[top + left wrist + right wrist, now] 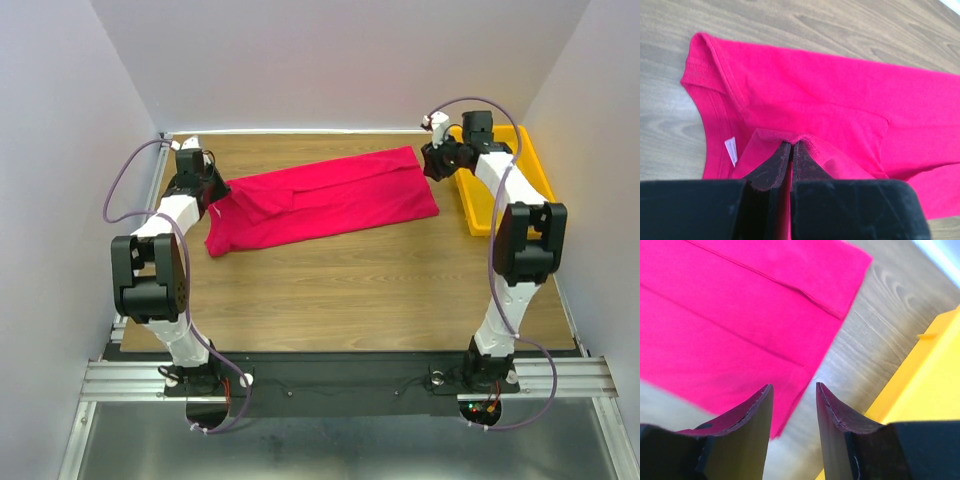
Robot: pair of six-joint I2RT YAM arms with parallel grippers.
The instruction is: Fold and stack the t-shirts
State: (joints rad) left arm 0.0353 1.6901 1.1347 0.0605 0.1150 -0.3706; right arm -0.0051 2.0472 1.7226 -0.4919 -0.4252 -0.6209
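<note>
I am gripping a fold of the t-shirt (320,200) with my left gripper (791,146), closed tight on the cloth at the end far from the yellow tray (483,205). The t-shirt is lying on the table (350,290), near the tray. My right gripper (792,390) is hanging with jaws apart above the shirt's edge nearest the tray, holding nothing.

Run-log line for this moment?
left gripper: shut on crimson-pink cloth t-shirt | right gripper: open, holding nothing | shirt: folded lengthwise on wooden table
</note>
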